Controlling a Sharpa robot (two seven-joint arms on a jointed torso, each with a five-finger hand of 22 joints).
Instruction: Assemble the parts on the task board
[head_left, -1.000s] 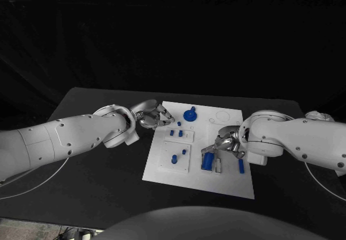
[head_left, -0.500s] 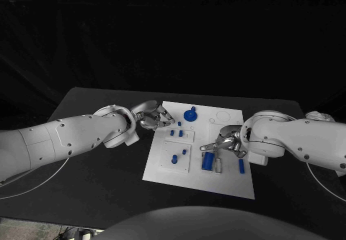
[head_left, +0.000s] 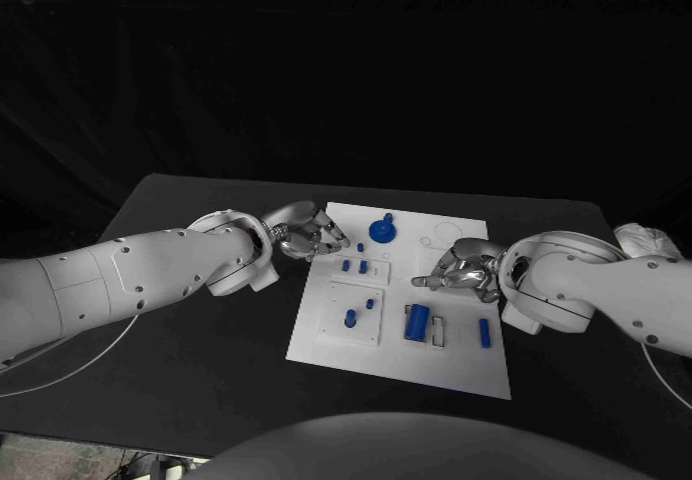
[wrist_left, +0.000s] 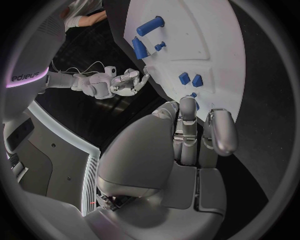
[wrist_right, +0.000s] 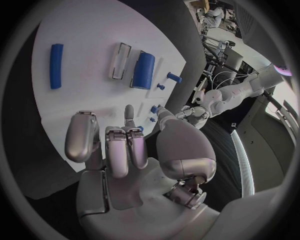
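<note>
Both hands hang over the white task board (head_left: 454, 362), which lies in the middle of the black desk (head_left: 188, 360). The left hand (head_left: 310, 236) is at the board's far left edge, close to two small blue pegs (head_left: 352, 266) that stand side by side. Its fingers are curled in, and nothing can be seen in them. The right hand (head_left: 464, 272) is over the right side of the board, farther back than the big blue cylinder (head_left: 417, 321). Its fingers are bent in too, and they hold nothing.

The big blue cylinder lies on the board next to a pale slot. A long thin blue bar (head_left: 483, 333) lies just to its right, near the board's edge. A round blue knob (head_left: 381, 230) stands near the far edge of the board. On the left part of the board, a short blue pin (head_left: 348, 318) and a tiny blue piece (head_left: 369, 302) sit on a raised white square. The right wrist view shows the cylinder (wrist_right: 144, 70) and the bar (wrist_right: 56, 65) well apart on the white plate.
</note>
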